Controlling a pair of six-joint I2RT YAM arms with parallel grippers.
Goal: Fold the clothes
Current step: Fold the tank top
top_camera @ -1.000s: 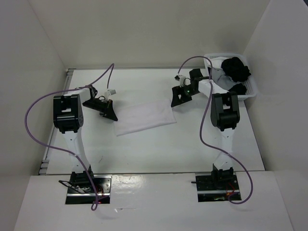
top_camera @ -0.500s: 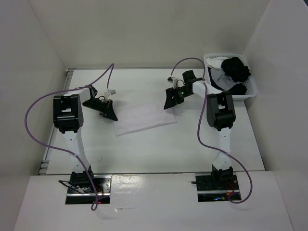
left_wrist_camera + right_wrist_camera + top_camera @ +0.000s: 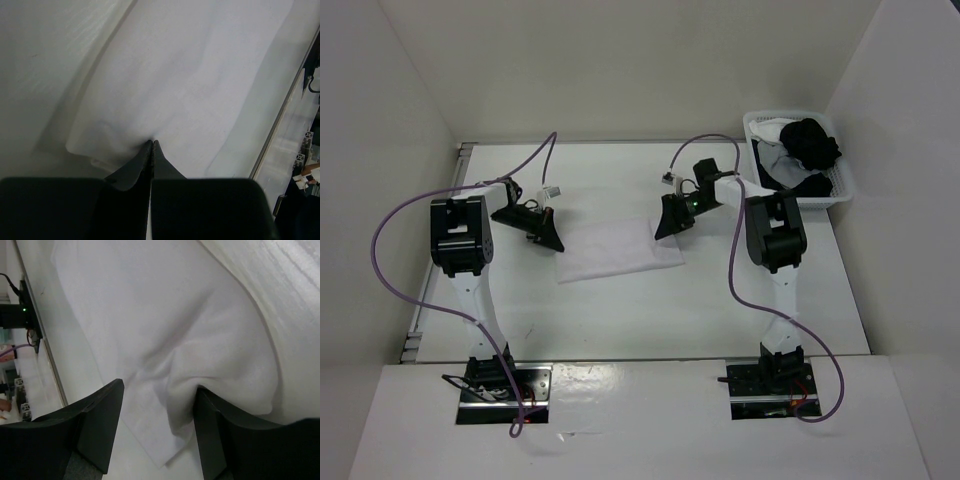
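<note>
- A white table [image 3: 620, 310], seen from above, with 2 robot arms bolted at its near edge.
- A white garment [image 3: 618, 248] lies flat near the middle of the table, folded into a rough rectangle between the 2 arms, with its long side running left to right.
- The left gripper [image 3: 548, 235] sits at the garment's left edge. In the left wrist view, its 2 black fingers [image 3: 165, 170] are pressed together with no gap, and the thin fabric puckers where the tips meet it, so a small pinch of cloth is caught there.
- The right gripper [image 3: 668, 225] is over the garment's right end. In the right wrist view, its 2 fingers [image 3: 100, 425] stand well apart, and a soft raised fold of the cloth lies between them. The fold touches the inner face of the finger on the right of that view.
- A white lattice basket [image 3: 785, 114] stands at the far right corner of the table, well apart from the garment. It holds black clothes [image 3: 810, 143] and some white cloth.
- A purple cable [image 3: 395, 215] loops along each arm.
</note>
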